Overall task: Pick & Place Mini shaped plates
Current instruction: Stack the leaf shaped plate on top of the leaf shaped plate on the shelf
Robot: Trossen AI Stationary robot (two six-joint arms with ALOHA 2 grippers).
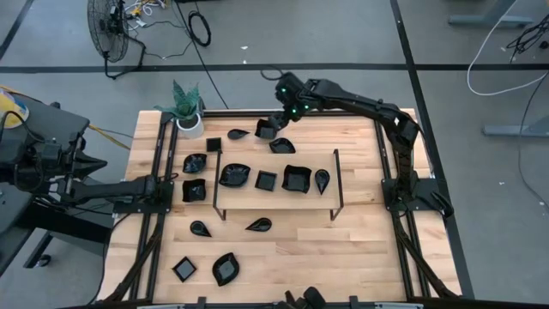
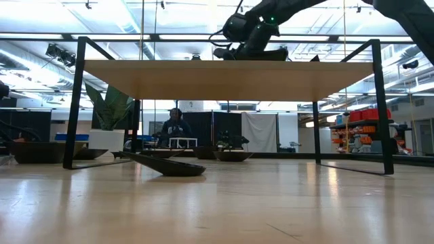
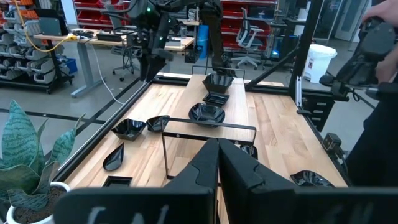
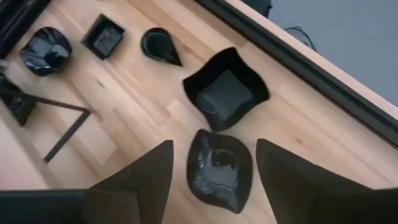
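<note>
Over the table's [image 1: 360,249] far edge, the right gripper [image 4: 214,171] hangs spread wide and empty above a wavy plate [image 4: 219,169], a square plate [image 4: 225,92] just beside. Descending off-centre, a finger could knock either. The left gripper [image 3: 217,163] waits, closed.

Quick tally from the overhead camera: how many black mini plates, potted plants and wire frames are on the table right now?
Black mini plates: 14
Potted plant: 1
Wire frame: 1
Total: 16
</note>
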